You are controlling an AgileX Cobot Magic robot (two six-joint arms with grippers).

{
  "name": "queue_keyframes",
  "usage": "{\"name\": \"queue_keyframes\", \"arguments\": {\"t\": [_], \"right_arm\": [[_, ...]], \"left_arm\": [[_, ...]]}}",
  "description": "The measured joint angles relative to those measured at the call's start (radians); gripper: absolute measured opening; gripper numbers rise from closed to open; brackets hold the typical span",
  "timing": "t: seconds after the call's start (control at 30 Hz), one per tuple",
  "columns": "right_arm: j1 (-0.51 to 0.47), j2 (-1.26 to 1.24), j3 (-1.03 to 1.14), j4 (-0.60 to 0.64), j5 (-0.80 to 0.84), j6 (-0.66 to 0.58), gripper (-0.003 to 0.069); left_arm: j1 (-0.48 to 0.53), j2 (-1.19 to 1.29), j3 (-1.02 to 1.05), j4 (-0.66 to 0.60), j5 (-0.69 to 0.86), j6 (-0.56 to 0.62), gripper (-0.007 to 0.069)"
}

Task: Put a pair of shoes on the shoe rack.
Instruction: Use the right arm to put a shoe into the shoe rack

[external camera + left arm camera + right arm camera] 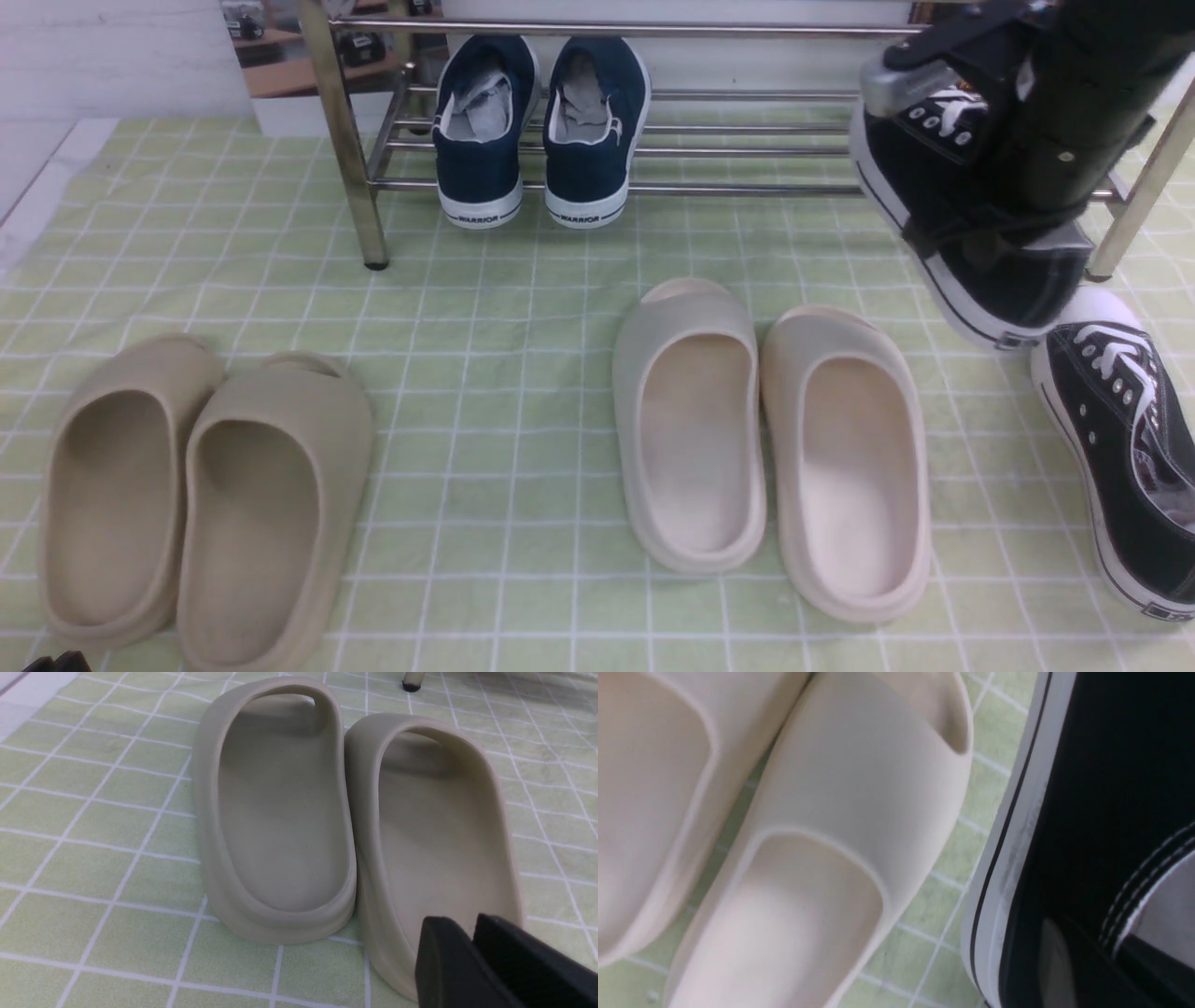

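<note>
Right, the green checked cloth [485, 373] is spread under everything. At the back of it stands the shoe rack [747, 189], chrome tubes running nearly the full width, with the navy sneakers [481, 159] parked heels toward me on its lower tubes.

My right arm [1083, 103] comes in from the upper right corner, angled steeply down in front of the rack's right end (it hides the tubes there). The beige slides [252, 504] sit on the cloth at my left, the cream slides [691, 439] in the middle.

Now the shoes that matter. The lifted black sneaker [1013, 280] hangs tilted in the air, toe up toward the rack's right end and heel low, over the white toe cap of the second black sneaker [1116, 439]. That one lies flat on the cloth at my far right, so neither is on the rack.

My right gripper [971, 238] is clamped on the lifted sneaker, jaws pinched tight on its side wall near the collar. On the other side, my left gripper [469, 926] hovers low above the heel end of one beige slide, holding nothing. Its two black fingers [444, 952] show close side by side, but whether they meet I cannot tell.
</note>
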Motion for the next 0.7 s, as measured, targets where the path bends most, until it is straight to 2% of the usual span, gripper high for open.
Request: {"name": "queue_keyframes", "arguments": {"t": [0.37,0.7], "right_arm": [[-0.008,0.340,-0.442,-0.053,0.010,-0.006,0.0014],[-0.039,0.437,-0.526,-0.049,-0.064,-0.006,0.0014]], "left_arm": [[0.000,0.000,0.000,0.000,0.000,0.001,0.0102],[0.000,0.000,0.000,0.000,0.000,0.001,0.0102]]}}
